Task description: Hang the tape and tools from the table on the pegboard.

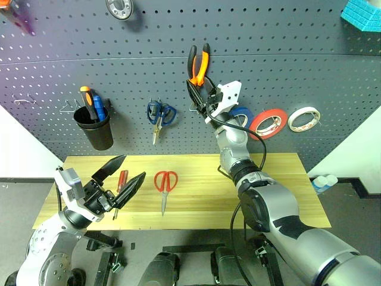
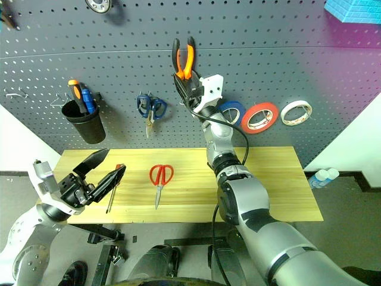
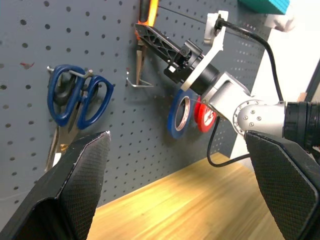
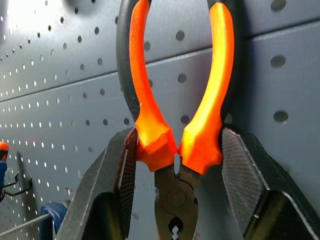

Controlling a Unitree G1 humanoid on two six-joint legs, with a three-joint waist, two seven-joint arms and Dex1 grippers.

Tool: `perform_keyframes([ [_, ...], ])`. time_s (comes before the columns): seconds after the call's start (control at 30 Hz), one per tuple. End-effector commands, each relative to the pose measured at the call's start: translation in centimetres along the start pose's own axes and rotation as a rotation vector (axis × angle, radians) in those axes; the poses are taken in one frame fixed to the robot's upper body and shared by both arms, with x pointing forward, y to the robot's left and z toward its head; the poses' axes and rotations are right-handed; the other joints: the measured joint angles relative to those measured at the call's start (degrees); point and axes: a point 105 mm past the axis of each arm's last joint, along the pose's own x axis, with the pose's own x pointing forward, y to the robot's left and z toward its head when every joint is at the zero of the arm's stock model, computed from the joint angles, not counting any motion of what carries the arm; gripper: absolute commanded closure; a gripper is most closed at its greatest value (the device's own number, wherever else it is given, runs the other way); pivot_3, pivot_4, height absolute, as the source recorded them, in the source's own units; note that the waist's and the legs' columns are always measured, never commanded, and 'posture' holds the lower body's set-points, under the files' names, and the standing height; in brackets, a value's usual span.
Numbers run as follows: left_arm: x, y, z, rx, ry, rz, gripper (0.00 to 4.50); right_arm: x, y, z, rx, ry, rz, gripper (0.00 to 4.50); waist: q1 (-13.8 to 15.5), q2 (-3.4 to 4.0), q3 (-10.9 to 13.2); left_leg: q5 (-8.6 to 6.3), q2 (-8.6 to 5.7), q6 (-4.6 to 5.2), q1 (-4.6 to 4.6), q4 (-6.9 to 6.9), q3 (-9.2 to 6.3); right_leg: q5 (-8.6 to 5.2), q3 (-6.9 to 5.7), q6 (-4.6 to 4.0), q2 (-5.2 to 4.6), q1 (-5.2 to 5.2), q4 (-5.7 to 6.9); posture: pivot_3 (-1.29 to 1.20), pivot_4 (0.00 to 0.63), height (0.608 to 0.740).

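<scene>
The pliers (image 4: 177, 150) are up against the pegboard (image 1: 286, 65), handles up and nose down, held in the right gripper (image 1: 199, 89). Its two black fingers are partly closed on the lower ends of the orange-and-black handles, just above the pivot. That looks like the best place to hold them: the handle sleeves there are thick and flared and seem rubbery, so the ribbed finger pads can bite. The steel jaws and pivot probably make the pliers stiff and heavy at the nose, so a loose grip may let them swing. A bare wire hook (image 3: 137, 82) juts from the pegboard just below the pliers, beside the blue tape (image 3: 180, 112).

The red tape (image 1: 269, 123) already hangs on the pegboard, between the blue roll and a white roll (image 1: 304, 118). It is a light, rigid ring with a pale core.

On the worktop (image 1: 280, 179) below the pegboard lie the red scissors (image 1: 165, 185) and the slim red screwdriver (image 1: 119, 189). Both are hard and light. The scissors' plastic loops suit a hook. The screwdriver's smooth round handle may roll or slip, so it is best pinched across the handle.

The left gripper (image 1: 116, 176) hovers over the worktop's left end, high above the screwdriver, with its textured fingers spread wide and holding nothing.
</scene>
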Motion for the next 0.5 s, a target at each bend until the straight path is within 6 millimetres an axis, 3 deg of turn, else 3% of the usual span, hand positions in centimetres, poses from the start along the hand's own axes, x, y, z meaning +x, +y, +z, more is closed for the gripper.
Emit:
perform_keyframes([
  [0.03,0.0,-0.6,1.3,0.029,-0.027,-0.013,0.00,0.7,-0.5,1.3,-0.048,-0.031,-0.014,2.41,0.0,0.04,0.2,0.00,0.00,0.00,0.00,0.00,0.00,-0.01,0.00,-0.02,-0.01,0.01,-0.01,0.14,0.179,0.740],
  [0.5,-0.3,-1.4,1.2,0.001,0.005,-0.016,0.00,-2.0,-0.4,-1.9,-0.097,0.058,-0.042,2.41,-0.2,-0.03,3.5,0.00,0.03,0.01,-0.03,0.01,-0.04,-0.10,-0.01,-0.17,-0.04,0.06,-0.11,0.13,0.241,0.740],
])
